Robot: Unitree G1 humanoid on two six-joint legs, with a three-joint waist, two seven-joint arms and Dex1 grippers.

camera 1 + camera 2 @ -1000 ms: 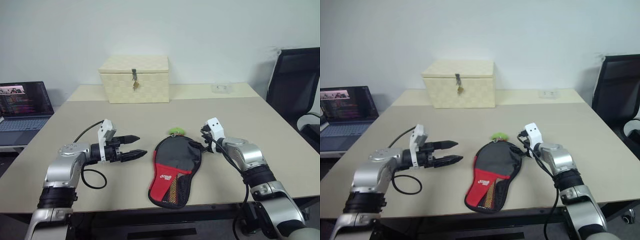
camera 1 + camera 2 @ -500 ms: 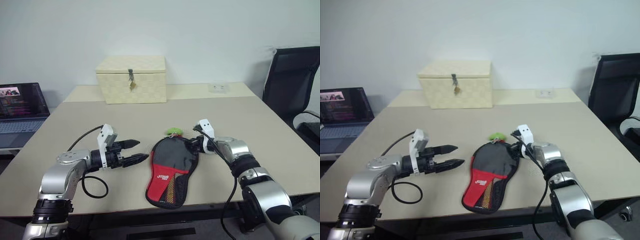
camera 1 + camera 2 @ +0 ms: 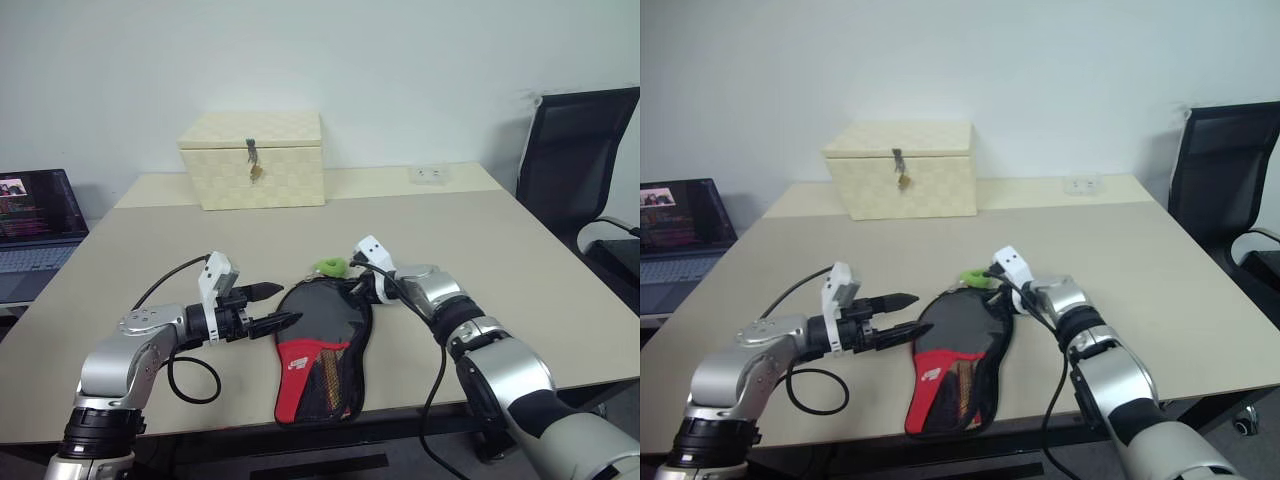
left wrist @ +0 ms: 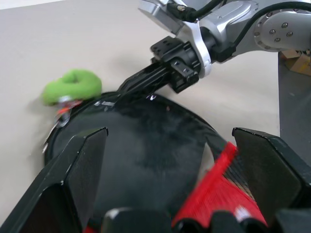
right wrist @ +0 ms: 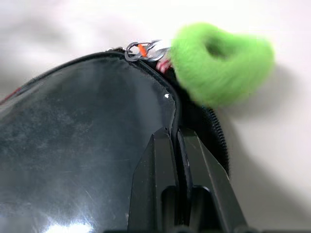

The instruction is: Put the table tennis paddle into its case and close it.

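Right gripper (image 3: 352, 287) slid leftwards, jaws clenched on our soft black-and-red zip case (image 3: 318, 345) rim; left gripper (image 3: 272, 306) gapes beside it.

I read this as an office: a beige table (image 3: 470, 240) against a plain white wall, an open laptop (image 3: 35, 215) left of it, a black office chair (image 3: 580, 150) to its right.

Table (image 3: 520, 270) with case (image 3: 320, 345), box (image 3: 252, 160)
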